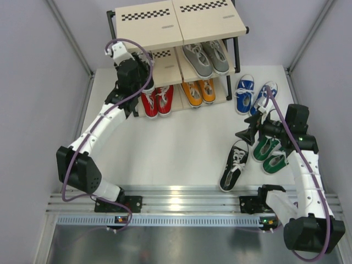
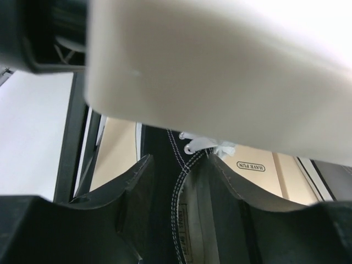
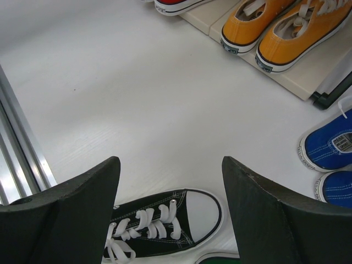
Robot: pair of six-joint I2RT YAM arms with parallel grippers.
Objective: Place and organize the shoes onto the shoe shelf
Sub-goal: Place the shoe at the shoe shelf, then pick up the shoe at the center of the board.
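The shoe shelf [image 1: 159, 25] stands at the back of the table. My left gripper [image 1: 144, 74] reaches into the left side of its middle tier. In the left wrist view, under the upper board [image 2: 220, 71], the left gripper [image 2: 179, 159] stands open astride the side wall of a black shoe [image 2: 165, 187], one finger outside it and one inside. The other black shoe [image 1: 234, 165] lies on the table. My right gripper [image 1: 248, 133] hovers open above it. In the right wrist view the open right gripper [image 3: 170, 181] frames that black shoe's toe [image 3: 159, 225], apart from it.
Grey shoes [image 1: 206, 58] sit on the middle tier's right side. Red shoes [image 1: 157, 102] and orange shoes [image 1: 199, 91] sit on the bottom tier. Blue shoes [image 1: 254, 93] and green shoes [image 1: 269, 151] lie on the table at the right, close to the right arm.
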